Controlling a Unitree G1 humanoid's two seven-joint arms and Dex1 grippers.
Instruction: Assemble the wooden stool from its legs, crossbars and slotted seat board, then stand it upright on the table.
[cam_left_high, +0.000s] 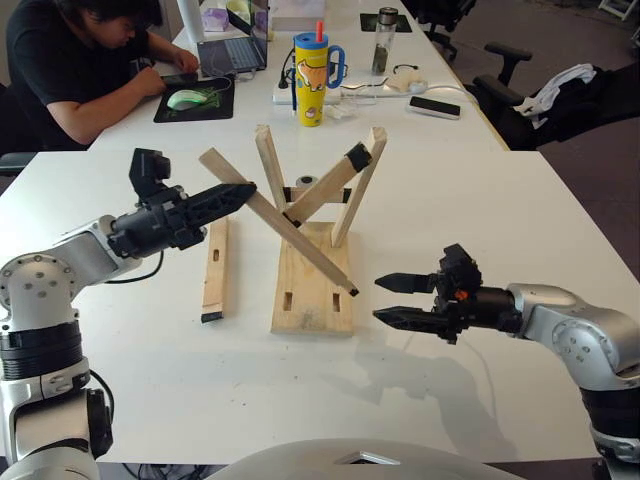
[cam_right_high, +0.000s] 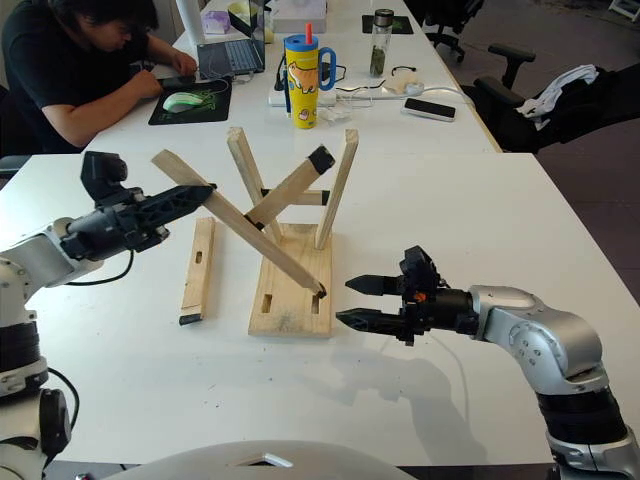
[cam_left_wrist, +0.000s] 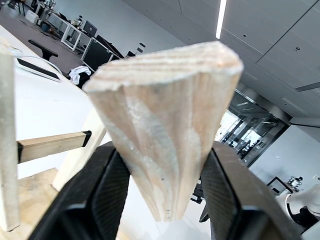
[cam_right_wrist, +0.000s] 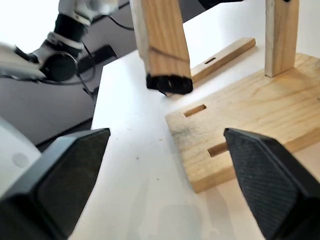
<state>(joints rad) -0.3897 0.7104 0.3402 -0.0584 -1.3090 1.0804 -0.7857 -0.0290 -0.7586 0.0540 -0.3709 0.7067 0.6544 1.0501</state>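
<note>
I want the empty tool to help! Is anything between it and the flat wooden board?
Nothing visible does. Only bare table lies between the open right tool and the seat board. The slanted leg in the left tool ends close to the board's edge.

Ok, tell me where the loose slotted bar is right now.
In the left eye view the loose slotted bar lies flat on the table, on the robot's left of the seat board and alongside it, just below the left gripper.
</note>
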